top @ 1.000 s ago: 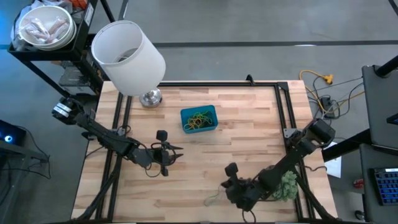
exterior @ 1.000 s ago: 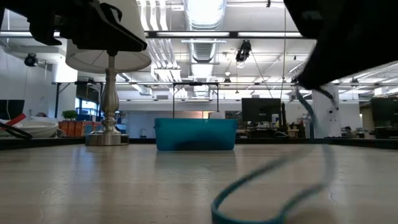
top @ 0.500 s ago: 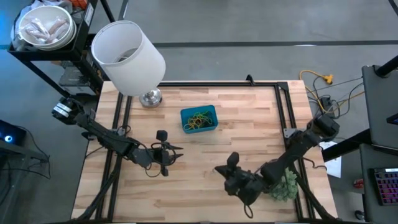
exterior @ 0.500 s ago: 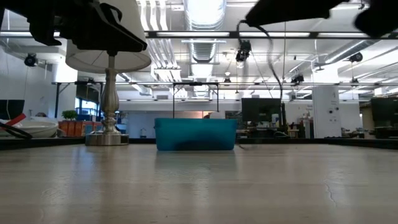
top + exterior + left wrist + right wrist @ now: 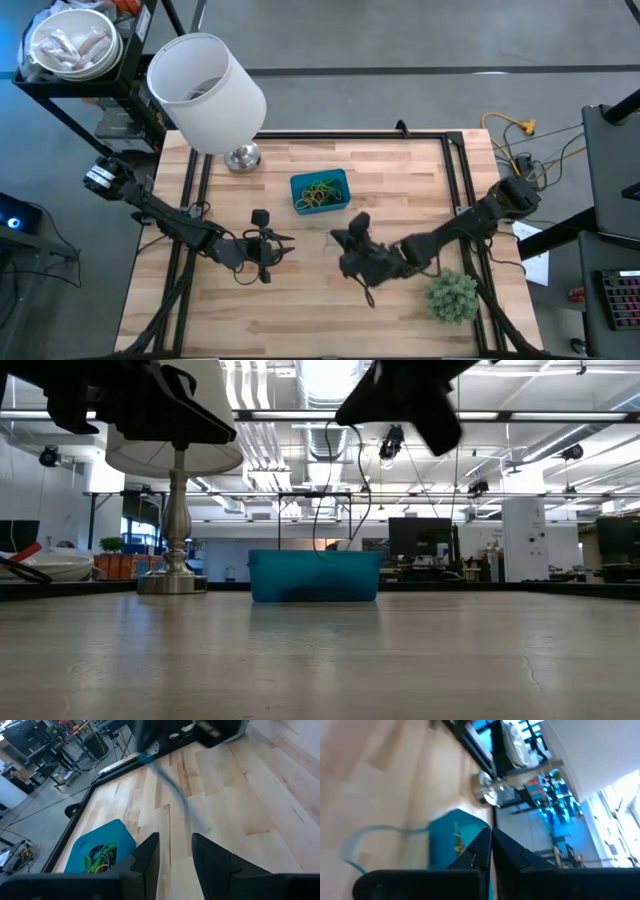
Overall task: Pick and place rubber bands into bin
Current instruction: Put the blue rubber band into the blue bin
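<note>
Rubber band (image 5: 375,837) dangles from the right gripper (image 5: 345,243), pinched tight, just short of the bin (image 5: 320,191); centre over it before releasing. Left gripper (image 5: 270,248) waits, parted, empty.

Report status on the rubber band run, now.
Right end effector shut on a rubber band, hanging above the table short of the bin. Left end effector open, waiting at table's left. Nothing between band and bin.

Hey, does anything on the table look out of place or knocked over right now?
Nothing looks spilled or damaged. The oddest thing is the lampshade, which looks tilted from above but sits straight over its lamp base at the table's far left corner. The bin stands flat.
</note>
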Controlling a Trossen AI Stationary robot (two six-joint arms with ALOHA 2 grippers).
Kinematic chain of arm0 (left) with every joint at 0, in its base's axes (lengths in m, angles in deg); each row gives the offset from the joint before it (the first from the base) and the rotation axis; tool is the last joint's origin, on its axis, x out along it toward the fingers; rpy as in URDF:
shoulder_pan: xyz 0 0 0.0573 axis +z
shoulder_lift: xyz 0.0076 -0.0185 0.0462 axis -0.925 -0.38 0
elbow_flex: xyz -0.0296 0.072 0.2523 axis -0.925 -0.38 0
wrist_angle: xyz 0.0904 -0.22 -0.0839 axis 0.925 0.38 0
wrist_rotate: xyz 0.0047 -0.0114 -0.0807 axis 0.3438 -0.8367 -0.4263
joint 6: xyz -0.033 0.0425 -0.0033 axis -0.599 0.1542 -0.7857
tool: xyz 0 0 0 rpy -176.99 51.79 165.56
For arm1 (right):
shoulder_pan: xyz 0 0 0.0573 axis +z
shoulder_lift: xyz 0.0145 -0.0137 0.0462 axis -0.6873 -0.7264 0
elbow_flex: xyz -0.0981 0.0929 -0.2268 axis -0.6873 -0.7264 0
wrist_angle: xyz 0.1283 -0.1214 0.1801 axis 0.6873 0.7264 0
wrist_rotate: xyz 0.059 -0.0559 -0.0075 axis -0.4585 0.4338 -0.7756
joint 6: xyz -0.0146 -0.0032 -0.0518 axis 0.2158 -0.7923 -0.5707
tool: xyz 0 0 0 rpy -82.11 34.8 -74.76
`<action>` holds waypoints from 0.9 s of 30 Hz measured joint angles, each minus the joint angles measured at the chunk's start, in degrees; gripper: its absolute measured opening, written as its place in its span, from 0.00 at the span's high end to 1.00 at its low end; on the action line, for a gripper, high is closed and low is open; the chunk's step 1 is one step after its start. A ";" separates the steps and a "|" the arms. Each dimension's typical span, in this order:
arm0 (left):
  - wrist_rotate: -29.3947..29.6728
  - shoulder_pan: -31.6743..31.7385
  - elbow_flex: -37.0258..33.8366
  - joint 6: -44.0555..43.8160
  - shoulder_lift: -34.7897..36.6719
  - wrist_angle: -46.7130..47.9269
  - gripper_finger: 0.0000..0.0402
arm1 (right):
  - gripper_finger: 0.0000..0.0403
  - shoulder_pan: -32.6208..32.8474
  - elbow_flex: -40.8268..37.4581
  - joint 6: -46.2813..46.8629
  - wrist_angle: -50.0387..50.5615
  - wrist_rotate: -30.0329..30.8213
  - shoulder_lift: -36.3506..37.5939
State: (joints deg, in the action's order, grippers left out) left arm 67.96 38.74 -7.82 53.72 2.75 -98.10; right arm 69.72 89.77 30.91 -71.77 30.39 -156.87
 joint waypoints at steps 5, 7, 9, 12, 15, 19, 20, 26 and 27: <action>0.00 0.02 0.00 0.01 0.00 0.04 0.76 | 0.98 -4.89 0.00 -2.67 -1.73 -0.76 1.98; 0.01 0.02 0.00 0.04 0.00 0.21 0.76 | 0.98 -6.82 0.00 -2.72 -1.78 -2.03 3.31; 0.02 0.02 0.00 0.07 0.00 0.29 0.76 | 0.98 -8.67 0.00 -2.68 -1.87 -3.51 4.76; 0.02 0.02 0.00 0.10 0.00 0.42 0.76 | 0.98 -11.54 0.00 -2.67 -2.94 -6.34 6.82; 0.00 0.02 0.00 0.10 0.00 0.46 0.76 | 0.98 -14.52 0.04 -2.65 -5.00 -9.31 7.83; 0.00 0.02 0.00 0.10 0.00 0.55 0.76 | 0.98 -18.54 0.04 -1.93 -6.12 -14.68 7.96; 0.00 0.02 0.00 0.12 0.00 0.57 0.76 | 0.98 -19.49 0.04 -1.26 -6.42 -15.77 7.77; 0.02 0.02 0.00 0.14 0.00 0.63 0.76 | 0.98 -24.22 0.00 0.53 -6.79 -20.13 5.89; 0.01 0.02 0.00 0.13 0.00 0.64 0.76 | 0.98 -24.82 0.02 0.58 -7.12 -20.87 5.60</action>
State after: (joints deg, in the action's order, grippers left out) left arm 67.97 38.76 -7.82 53.85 2.75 -97.45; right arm 44.89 89.79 31.50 -78.89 9.52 -151.27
